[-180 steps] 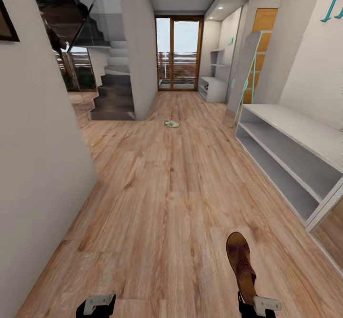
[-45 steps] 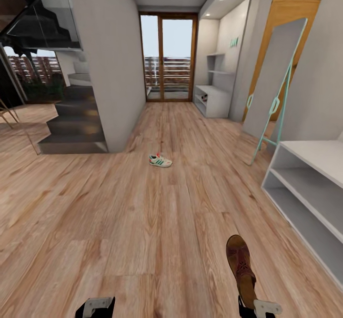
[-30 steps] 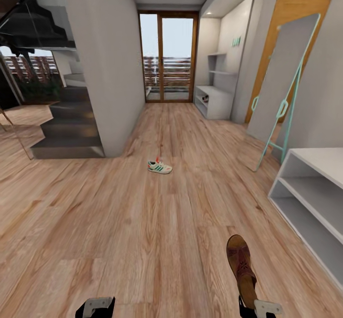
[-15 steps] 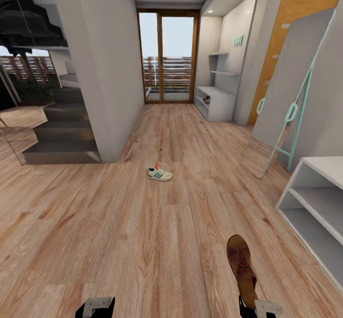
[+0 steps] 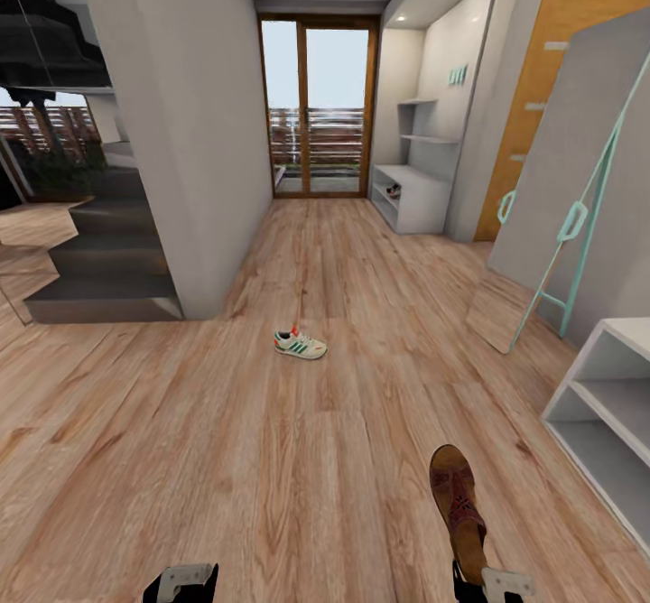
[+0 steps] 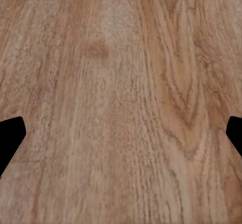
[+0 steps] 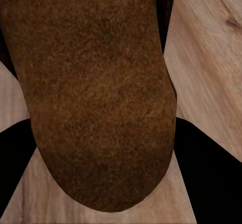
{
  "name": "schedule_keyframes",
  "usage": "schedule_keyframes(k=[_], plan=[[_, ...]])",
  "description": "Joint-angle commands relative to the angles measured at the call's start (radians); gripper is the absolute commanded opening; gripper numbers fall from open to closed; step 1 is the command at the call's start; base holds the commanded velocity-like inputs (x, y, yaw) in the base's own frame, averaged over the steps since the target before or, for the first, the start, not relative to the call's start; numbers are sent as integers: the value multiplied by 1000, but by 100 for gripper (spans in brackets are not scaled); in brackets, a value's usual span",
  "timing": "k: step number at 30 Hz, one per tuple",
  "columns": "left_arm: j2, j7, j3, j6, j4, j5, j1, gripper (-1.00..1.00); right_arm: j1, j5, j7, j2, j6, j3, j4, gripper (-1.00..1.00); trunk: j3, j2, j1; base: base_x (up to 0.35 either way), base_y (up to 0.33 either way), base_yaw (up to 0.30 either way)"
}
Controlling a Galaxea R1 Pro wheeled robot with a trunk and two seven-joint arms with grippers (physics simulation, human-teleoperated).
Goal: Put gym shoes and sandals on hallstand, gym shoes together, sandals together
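Observation:
One gym shoe [image 5: 300, 344], white with green stripes and an orange-red heel, lies on the wood-plank corridor floor [image 5: 271, 459] ahead of me, near the corner of the grey wall. A dark brown sandal [image 5: 456, 505] sticks forward from my right gripper [image 5: 490, 583], which is shut on its heel end; the right wrist view has its tan-brown surface [image 7: 96, 93] between the black fingers [image 7: 201, 178]. My left gripper [image 5: 181, 581] hangs open over bare floor [image 6: 121, 103]. The pale grey hallstand [image 5: 417, 199] stands far ahead on the right, by the glass door.
A long low white bench [image 5: 609, 409] runs along the right wall. A teal-framed mirror [image 5: 569, 197] leans beside it. A grey wall corner [image 5: 181, 152] and dark stairs [image 5: 99, 269] are on the left. A small dark item [image 5: 394, 191] sits on the hallstand.
The whole view has shifted as the camera moved forward down the corridor: the gym shoe, mirror and hallstand look nearer. Both grippers and the held sandal keep their places in the view.

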Motion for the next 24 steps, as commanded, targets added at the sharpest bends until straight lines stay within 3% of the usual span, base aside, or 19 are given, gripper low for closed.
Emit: schedule_keyframes(k=[1, 16, 24], plan=[[0, -9, 8, -2, 1, 1, -1, 100, -1, 11, -7, 0, -2, -2, 1, -100, -1, 0, 0, 340, 29, 0], [1, -9, 8, -2, 1, 1, 0, 100, -1, 11, -8, 0, -2, -3, 1, -100, -1, 0, 0, 314, 135, -4], [1, -9, 9, -2, 0, 1, 0, 100, -1, 11, -8, 0, -2, -3, 0, -100, 2, 0, 0, 285, 198, -190]])
